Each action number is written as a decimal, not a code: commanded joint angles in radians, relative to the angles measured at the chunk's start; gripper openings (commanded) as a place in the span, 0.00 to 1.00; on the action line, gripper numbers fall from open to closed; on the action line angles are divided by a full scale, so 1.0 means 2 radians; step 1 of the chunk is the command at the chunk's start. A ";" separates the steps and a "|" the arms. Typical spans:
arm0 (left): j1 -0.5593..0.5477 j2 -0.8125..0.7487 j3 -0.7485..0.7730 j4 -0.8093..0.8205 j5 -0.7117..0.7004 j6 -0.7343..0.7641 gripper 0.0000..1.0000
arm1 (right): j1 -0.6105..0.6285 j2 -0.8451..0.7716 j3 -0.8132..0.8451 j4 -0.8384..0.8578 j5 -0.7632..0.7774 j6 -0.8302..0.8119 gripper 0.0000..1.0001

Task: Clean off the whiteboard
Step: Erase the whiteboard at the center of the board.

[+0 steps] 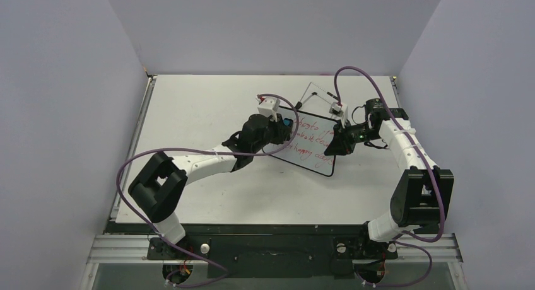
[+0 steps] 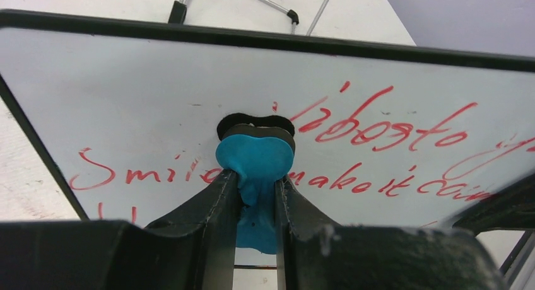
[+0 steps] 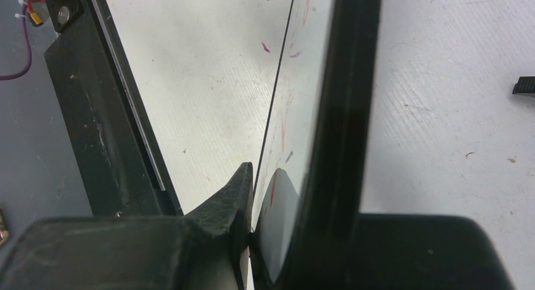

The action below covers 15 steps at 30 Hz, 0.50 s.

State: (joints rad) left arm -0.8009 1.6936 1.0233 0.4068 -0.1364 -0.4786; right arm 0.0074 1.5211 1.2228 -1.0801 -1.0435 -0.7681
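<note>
The whiteboard point(image 1: 308, 146) has a thin black rim and several lines of red handwriting. It is held tilted over the middle of the table. My right gripper point(image 1: 337, 145) is shut on its right edge. In the right wrist view the whiteboard point(image 3: 296, 107) runs edge-on between the right gripper's point(image 3: 271, 202) two fingers. My left gripper point(image 1: 285, 126) is shut on a blue eraser point(image 2: 255, 159). The eraser's dark felt end presses on the whiteboard point(image 2: 126, 101) just left of the top line of writing. The left gripper point(image 2: 255, 183) pinches the eraser's narrow middle.
A thin wire easel stand point(image 1: 318, 91) is attached to the back of the board, and its black-tipped wire easel legs point(image 2: 265, 1) show above the board's rim. The black table-edge rail point(image 3: 94, 113) runs along the front. Purple cables loop over both arms.
</note>
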 commanded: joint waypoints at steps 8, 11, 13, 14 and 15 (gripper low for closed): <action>0.015 0.007 0.092 -0.024 0.025 0.036 0.00 | 0.023 0.005 0.003 -0.056 0.002 -0.042 0.00; 0.004 0.013 0.073 -0.020 0.035 0.038 0.00 | 0.024 0.005 0.004 -0.056 0.002 -0.042 0.00; -0.001 0.014 0.049 -0.009 0.032 0.028 0.00 | 0.023 0.006 0.003 -0.055 0.002 -0.042 0.00; -0.002 0.015 0.040 0.000 0.031 0.023 0.00 | 0.023 0.005 0.003 -0.056 0.002 -0.042 0.00; -0.003 0.015 0.020 0.005 0.027 0.014 0.00 | 0.023 0.006 0.003 -0.055 0.002 -0.042 0.00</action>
State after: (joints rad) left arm -0.7727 1.6993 1.1355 0.3225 -0.1230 -0.4252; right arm 0.0074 1.5246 1.2228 -1.0756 -1.0443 -0.7704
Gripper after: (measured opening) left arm 0.186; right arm 0.089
